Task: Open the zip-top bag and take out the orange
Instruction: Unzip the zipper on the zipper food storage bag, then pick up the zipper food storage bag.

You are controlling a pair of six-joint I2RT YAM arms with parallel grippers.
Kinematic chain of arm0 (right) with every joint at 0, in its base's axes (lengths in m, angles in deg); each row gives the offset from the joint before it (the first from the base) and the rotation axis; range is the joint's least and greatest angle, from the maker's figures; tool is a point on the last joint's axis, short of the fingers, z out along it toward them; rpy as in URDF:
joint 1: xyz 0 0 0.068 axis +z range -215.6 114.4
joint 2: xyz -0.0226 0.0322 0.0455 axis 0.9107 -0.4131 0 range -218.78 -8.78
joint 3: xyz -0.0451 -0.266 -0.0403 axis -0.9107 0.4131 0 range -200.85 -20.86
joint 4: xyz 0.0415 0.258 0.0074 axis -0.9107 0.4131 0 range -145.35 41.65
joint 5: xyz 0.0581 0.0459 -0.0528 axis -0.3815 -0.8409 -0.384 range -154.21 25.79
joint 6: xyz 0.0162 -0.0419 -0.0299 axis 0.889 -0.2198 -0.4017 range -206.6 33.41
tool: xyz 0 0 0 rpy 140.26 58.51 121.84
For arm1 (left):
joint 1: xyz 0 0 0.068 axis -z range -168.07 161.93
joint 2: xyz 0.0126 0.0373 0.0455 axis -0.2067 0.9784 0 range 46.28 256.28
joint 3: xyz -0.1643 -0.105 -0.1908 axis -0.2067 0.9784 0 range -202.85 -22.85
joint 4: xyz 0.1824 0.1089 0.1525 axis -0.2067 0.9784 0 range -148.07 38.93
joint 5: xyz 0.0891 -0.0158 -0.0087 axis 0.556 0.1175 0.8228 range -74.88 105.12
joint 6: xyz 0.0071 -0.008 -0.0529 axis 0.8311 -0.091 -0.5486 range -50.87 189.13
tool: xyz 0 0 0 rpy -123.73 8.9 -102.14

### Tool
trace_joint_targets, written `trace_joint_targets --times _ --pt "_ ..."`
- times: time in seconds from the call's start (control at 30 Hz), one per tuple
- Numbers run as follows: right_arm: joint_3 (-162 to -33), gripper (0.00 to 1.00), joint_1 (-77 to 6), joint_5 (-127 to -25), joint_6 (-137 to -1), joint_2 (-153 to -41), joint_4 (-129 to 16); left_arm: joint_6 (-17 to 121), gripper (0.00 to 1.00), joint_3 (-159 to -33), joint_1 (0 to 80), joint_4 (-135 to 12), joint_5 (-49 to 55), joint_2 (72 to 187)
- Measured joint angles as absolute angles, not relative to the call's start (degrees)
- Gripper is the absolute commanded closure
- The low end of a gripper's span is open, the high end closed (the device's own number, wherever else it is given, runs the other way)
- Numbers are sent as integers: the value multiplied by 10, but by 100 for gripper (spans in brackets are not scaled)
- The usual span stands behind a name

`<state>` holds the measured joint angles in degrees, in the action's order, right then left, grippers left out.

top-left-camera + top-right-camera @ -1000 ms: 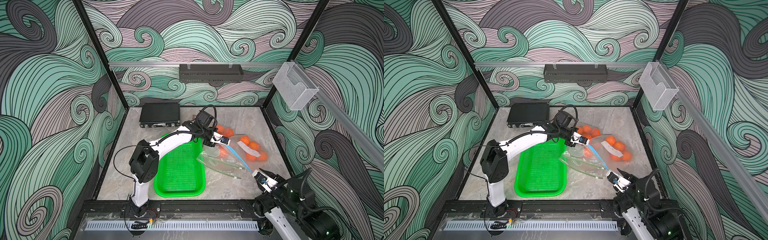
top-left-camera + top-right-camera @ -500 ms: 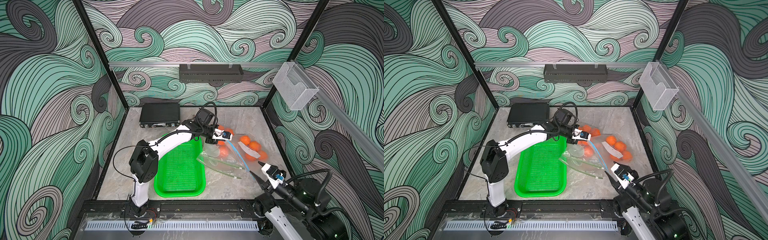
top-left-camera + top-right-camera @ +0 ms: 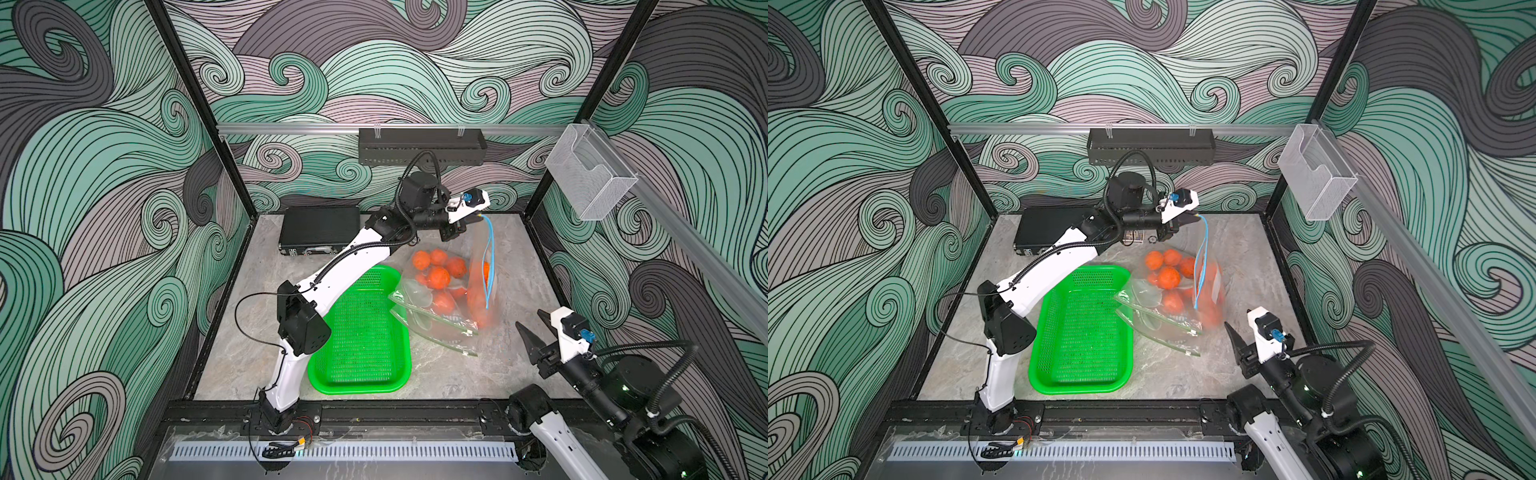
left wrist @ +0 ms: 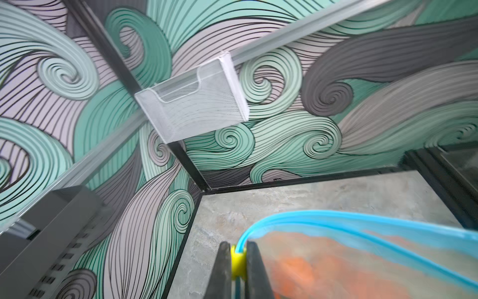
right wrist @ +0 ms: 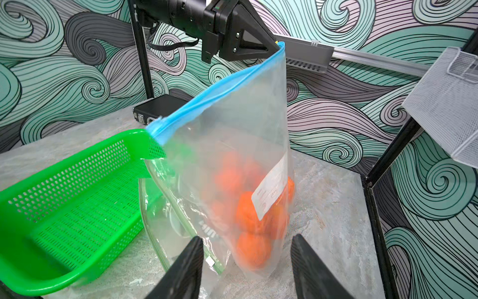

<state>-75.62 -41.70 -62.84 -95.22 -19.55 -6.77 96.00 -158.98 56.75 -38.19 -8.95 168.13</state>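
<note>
The zip-top bag (image 3: 482, 291) (image 3: 1208, 286) (image 5: 232, 145) is clear with a blue zip strip. It hangs by one top corner, its bottom resting on the table. Several oranges (image 5: 251, 214) lie at the bottom of the bag. My left gripper (image 3: 478, 216) (image 3: 1194, 216) (image 4: 238, 248) is raised near the back wall and shut on the bag's yellow slider (image 4: 238, 261). Beyond the slider the two blue strips (image 4: 336, 222) run apart. My right gripper (image 3: 531, 320) (image 3: 1239, 322) (image 5: 247, 238) stands open at the front right, just short of the bag and touching nothing.
A green perforated basket (image 3: 357, 388) (image 5: 77, 181) sits left of the bag. Another clear bag (image 3: 432, 328), with a green zip, lies between them and holds oranges too. At the back left is a black box (image 3: 318, 228). A mesh holder (image 3: 590, 174) hangs on the right wall.
My left gripper has lifted the slider up and toward the back wall, so the bag now hangs upright. My right gripper has come away from the bag's lower end.
</note>
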Motion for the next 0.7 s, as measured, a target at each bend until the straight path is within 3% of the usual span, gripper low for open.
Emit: trace_joint_targets --times 0.5,0.7 --pt "-784 46 -417 -668 -867 -276 -74 898 100 -1689 567 -305 149 1689" --pt "-787 46 -417 -679 -824 -323 -76 890 100 -1531 567 -237 163 1563"
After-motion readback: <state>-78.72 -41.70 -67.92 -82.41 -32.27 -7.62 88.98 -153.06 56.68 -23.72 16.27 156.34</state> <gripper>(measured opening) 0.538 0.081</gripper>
